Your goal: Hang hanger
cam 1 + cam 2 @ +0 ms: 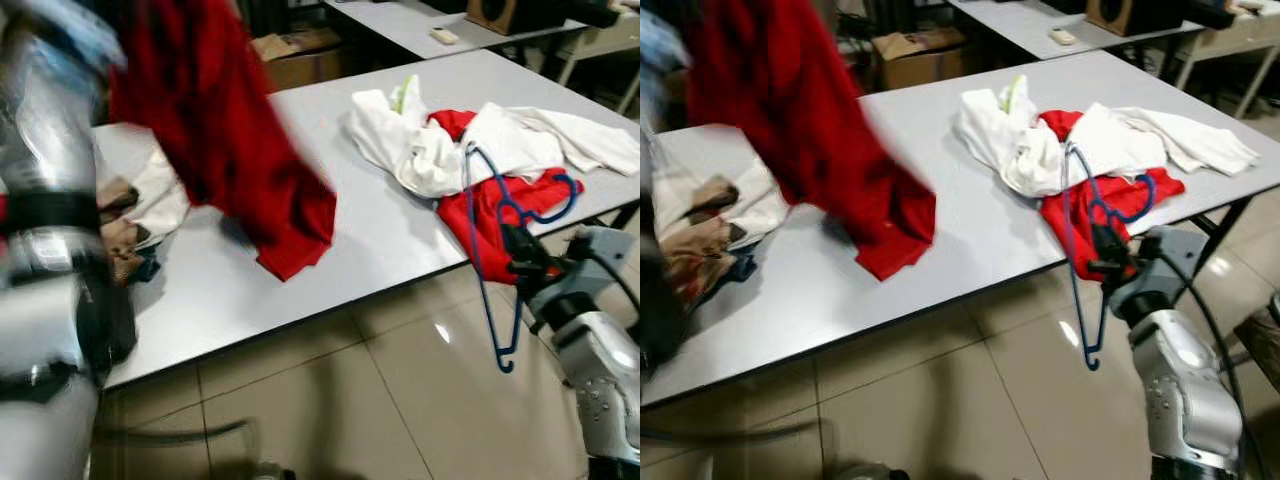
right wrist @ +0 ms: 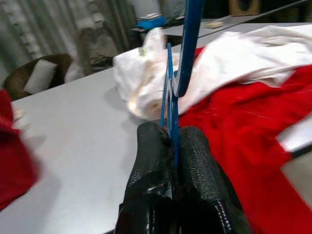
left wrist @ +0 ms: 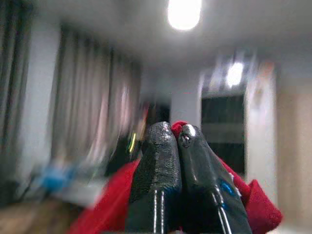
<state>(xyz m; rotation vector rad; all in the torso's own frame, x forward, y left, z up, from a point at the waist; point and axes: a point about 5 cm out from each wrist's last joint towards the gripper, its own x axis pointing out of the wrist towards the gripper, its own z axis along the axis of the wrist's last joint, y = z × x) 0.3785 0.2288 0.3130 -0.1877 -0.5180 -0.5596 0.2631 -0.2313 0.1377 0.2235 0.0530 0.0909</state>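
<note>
A blue hanger (image 1: 497, 262) is clamped between the black fingers of the right gripper (image 2: 174, 146). Just beyond that gripper, white clothes (image 1: 440, 140) are heaped over a red one (image 1: 490, 205) on a pale grey table (image 1: 330, 140). A plain red garment (image 1: 225, 130) is pinched by the black left gripper (image 3: 178, 139). Beige floor tiles (image 1: 350, 400) are seen below.

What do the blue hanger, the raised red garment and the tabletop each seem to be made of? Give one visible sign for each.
Blue hanger: probably coated wire or thin plastic; its outline is slim, bent and evenly coloured.
Red garment: soft cloth, likely knit; it drapes and folds, matte.
Tabletop: smooth grey laminate, by its flat, even surface and dark edge.
The right gripper clamps the hanger; the left gripper pinches the garment.
</note>
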